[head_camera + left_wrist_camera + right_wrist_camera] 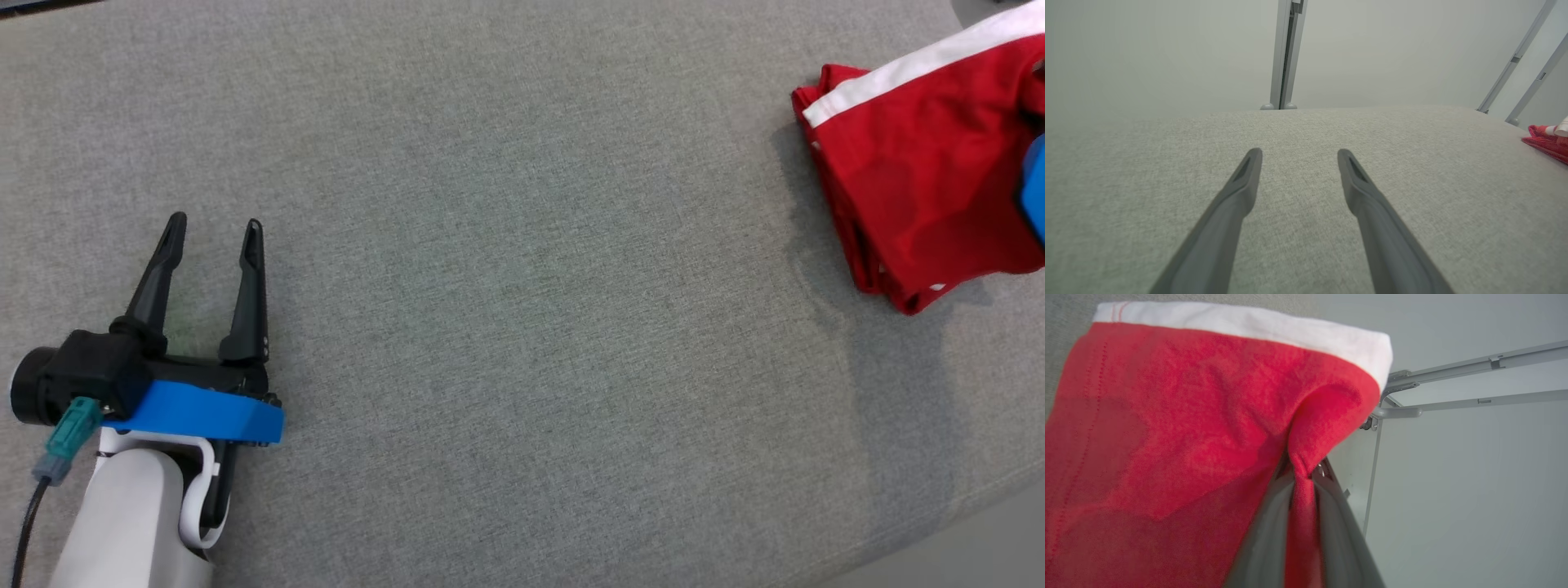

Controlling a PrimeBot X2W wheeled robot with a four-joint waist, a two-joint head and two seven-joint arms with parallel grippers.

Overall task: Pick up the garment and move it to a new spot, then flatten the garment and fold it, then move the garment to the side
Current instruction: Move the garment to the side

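Looking at this one, I'd worry about the grip more than anything. The red fabric garment with the white band [922,188] is bunched in loose layers at the far right of the grey cloth-covered desk [522,286], close to that edge. Going by the shadow under it, part of it seems lifted off the surface.

The right pincer [1301,473] is clamped narrow on just a thin twist of the red cloth, a bit below the white band - not much material between those fingers. If the arm swings fast or the hanging weight drags, I reckon that pinch could slide out and the whole thing drops. Being so near the edge, it might go over the side instead of back onto the desk.

The layers hang loose too, so whatever fold it has could fall open mid-carry. The grey metal frame bars [1453,404] look close behind it in the right wrist view - a possible snag.

The left pincer [214,222] sits wide open and empty, well apart at the lower left, so it's no backup.
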